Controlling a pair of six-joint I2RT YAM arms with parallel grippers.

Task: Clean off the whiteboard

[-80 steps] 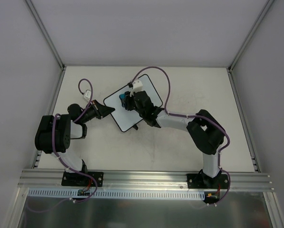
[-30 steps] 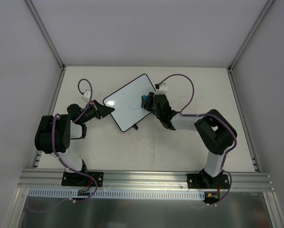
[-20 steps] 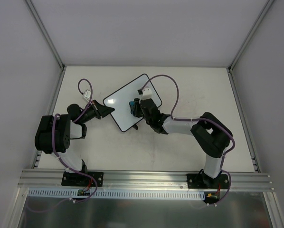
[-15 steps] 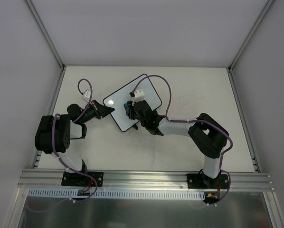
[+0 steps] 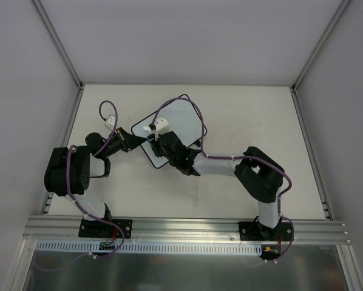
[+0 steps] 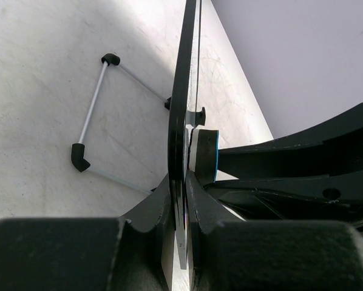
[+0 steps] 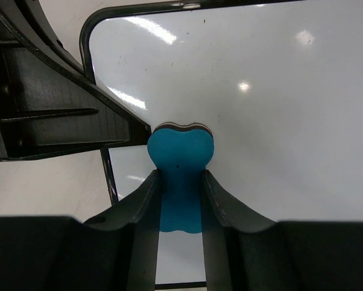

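The whiteboard [image 5: 183, 115] is propped tilted on the table, its face blank white with a thin black frame. My left gripper [image 5: 136, 140] is shut on the middle of the board's left edge. The left wrist view shows the board edge-on [image 6: 183, 103] between my left gripper's [image 6: 185, 182] jaws. My right gripper [image 5: 153, 143] is shut on a blue bone-shaped eraser [image 7: 180, 154] and presses it against the board's face [image 7: 278, 103] by that edge. The eraser's edge also shows in the left wrist view [image 6: 204, 154]. The left gripper's body [image 7: 54, 115] sits just left of the eraser.
The board's wire stand [image 6: 91, 118] rests on the white tabletop [image 5: 248, 121] behind it. Grey enclosure walls stand on three sides. An aluminium rail [image 5: 187, 227] runs along the near edge. A purple cable [image 5: 196, 121] loops over the board.
My right gripper has swept the eraser leftward across the board, from its right half to the left edge beside my left gripper. The left arm and the board have not moved.
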